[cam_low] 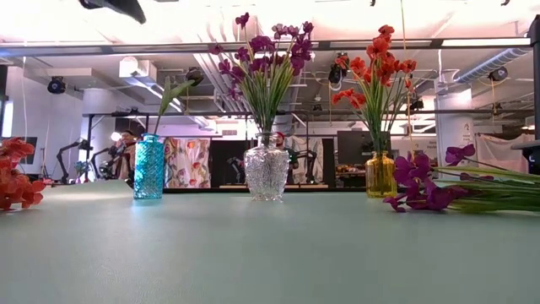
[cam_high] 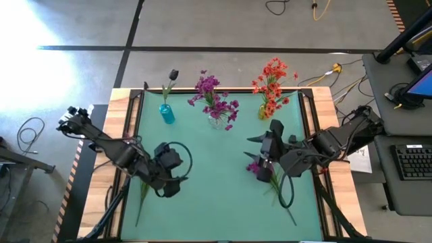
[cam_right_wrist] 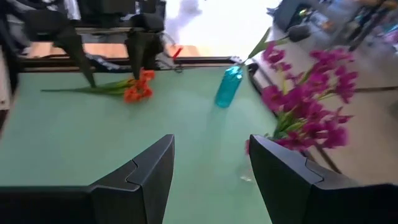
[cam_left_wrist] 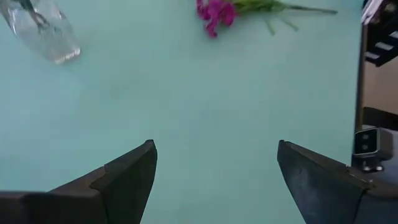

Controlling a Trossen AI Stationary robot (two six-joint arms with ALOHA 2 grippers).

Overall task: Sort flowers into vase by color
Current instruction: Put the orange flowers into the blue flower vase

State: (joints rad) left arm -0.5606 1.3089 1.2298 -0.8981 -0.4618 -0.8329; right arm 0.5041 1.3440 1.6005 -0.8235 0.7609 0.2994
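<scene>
Three vases stand along the far edge: a teal vase [cam_high: 167,113] with a dark bud, a clear vase [cam_high: 216,120] with magenta flowers, and a yellow vase [cam_high: 263,111] with orange flowers. One magenta flower [cam_high: 258,169] [cam_low: 422,190] lies flat on the mat under my right arm, its stem running toward the near edge. An orange flower [cam_right_wrist: 137,89] [cam_low: 13,181] lies flat beneath my left arm. My left gripper [cam_high: 172,182] [cam_left_wrist: 214,168] hovers open over bare mat. My right gripper [cam_high: 256,147] [cam_right_wrist: 211,162] is open above the mat, pointing toward the table's left side.
The green mat [cam_high: 216,202] sits in a black frame [cam_high: 121,101]. Bare mat lies between the two arms and toward the near edge. Cables and a keyboard [cam_high: 412,162] lie off the table's right side. The room behind holds equipment and a person [cam_low: 126,148].
</scene>
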